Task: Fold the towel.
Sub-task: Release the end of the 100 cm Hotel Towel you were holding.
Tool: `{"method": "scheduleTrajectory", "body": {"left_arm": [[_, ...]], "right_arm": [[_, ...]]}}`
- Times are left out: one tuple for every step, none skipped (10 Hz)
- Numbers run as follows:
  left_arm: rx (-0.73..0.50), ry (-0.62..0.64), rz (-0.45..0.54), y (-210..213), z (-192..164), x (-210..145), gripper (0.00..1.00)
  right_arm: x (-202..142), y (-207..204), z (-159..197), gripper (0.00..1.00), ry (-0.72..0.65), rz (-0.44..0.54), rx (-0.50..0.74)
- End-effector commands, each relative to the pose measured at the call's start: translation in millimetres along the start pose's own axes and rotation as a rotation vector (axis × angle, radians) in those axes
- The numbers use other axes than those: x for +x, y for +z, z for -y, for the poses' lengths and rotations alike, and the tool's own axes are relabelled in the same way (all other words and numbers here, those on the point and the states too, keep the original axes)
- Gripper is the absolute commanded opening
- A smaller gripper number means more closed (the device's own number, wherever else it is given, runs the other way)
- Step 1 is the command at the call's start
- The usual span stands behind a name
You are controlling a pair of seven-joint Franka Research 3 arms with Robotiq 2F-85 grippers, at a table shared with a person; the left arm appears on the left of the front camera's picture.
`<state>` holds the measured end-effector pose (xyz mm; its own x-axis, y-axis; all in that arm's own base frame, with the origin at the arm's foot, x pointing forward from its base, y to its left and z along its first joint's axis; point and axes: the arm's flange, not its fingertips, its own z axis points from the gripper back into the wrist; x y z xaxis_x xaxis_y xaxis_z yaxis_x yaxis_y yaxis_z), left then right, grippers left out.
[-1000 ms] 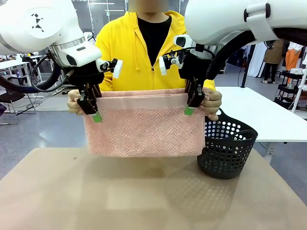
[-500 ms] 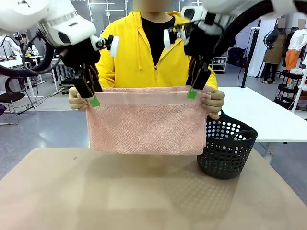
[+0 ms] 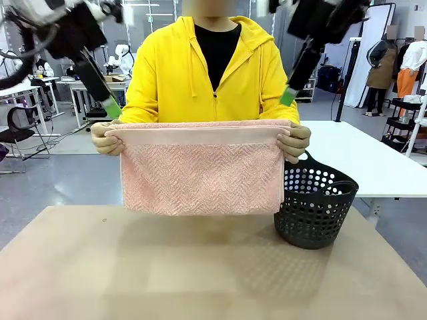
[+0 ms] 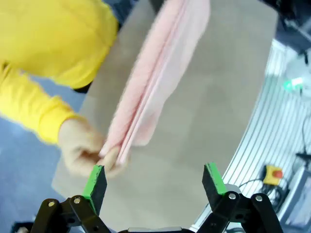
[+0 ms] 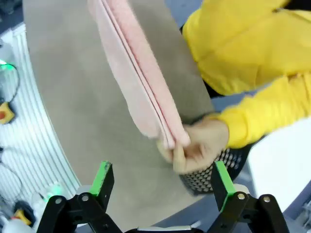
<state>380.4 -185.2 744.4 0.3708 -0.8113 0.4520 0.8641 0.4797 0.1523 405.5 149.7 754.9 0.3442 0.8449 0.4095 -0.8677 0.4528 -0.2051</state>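
Towel (image 3: 203,173) hangs folded as a wide band above the table (image 3: 200,280) in the front view. Its long axis runs side to side, with each top corner pinched by one of the person's hands (image 3: 105,139) (a dark basket (image 3: 315,208) stands just beside its right end). The left jaws hover above and outside the left corner and the right jaws above the right corner, both clear of the cloth. In the left wrist view the left jaws gape wide and empty. The towel (image 4: 155,87) runs away from them, and its near corner lies close to one green pad (image 4: 95,180). In the right wrist view the right jaws are equally wide and empty, with the pinched corner of the towel (image 5: 133,82) ahead of the gap. Each arm is nearer its own corner, so a regrasp would probably mean coming straight down onto the top edge.
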Motion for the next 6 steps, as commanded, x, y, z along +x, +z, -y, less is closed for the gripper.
{"method": "scheduleTrajectory", "body": {"left_arm": [[0.147, 0.222, 0.019, 32.9, 7.0, -52.1, 1.00], [0.204, 0.321, 0.029, 46.6, 3.9, -74.6, 1.00], [0.227, 0.382, 0.051, 54.7, 1.0, -91.7, 1.00], [0.241, 0.431, 0.077, 58.5, -1.6, -105.3, 1.00], [0.259, 0.468, 0.110, 59.9, -3.2, -115.7, 1.00], [0.273, 0.480, 0.110, 60.4, -2.6, -122.7, 1.00]], "right_arm": [[-46.1, 29.1, -5.6, 1.00, -0.256, 0.044, -0.085], [-68.6, 40.3, -3.6, 1.00, -0.373, 0.042, -0.128], [-87.1, 46.1, -2.3, 1.00, -0.453, 0.052, -0.154], [-100.8, 47.8, -2.0, 1.00, -0.504, 0.058, -0.166], [-110.6, 48.2, -2.8, 1.00, -0.535, 0.072, -0.174], [-118.7, 48.6, -5.5, 1.00, -0.557, 0.082, -0.173]]}}
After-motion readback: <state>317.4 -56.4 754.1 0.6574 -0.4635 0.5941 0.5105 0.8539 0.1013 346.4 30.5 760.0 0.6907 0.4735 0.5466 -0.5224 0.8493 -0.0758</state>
